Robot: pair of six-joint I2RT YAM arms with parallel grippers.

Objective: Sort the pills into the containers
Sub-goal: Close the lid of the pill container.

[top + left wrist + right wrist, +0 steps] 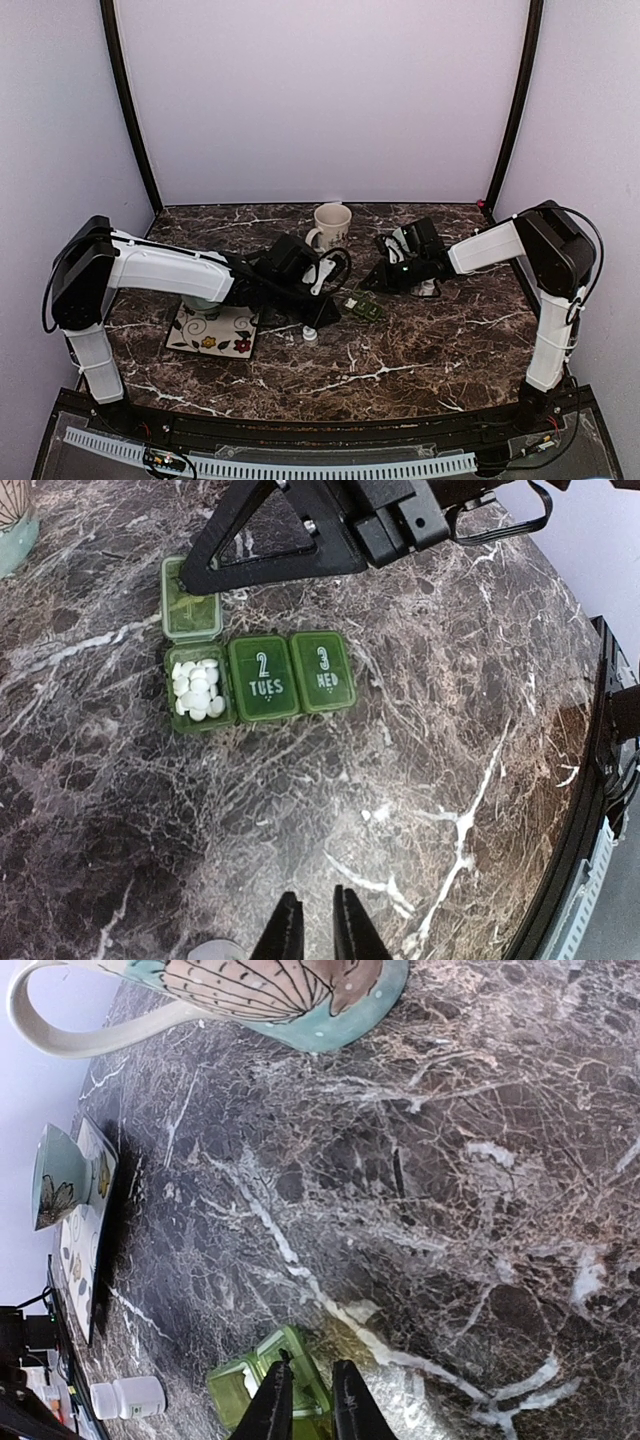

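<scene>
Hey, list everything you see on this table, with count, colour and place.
pill box: one, dark green, table centre; first compartment open, two shut
pills: many, white, in the open compartment
bottle: one, white, beside the pill box
mug: one, cream with teal pattern, back centre
cup: one, pale teal, on the tile
tile: one, white floral, front left
table: one, dark marble
left claw: one, black, nearly closed, above bare table
right claw: one, black, nearly closed, at the open lid
</scene>
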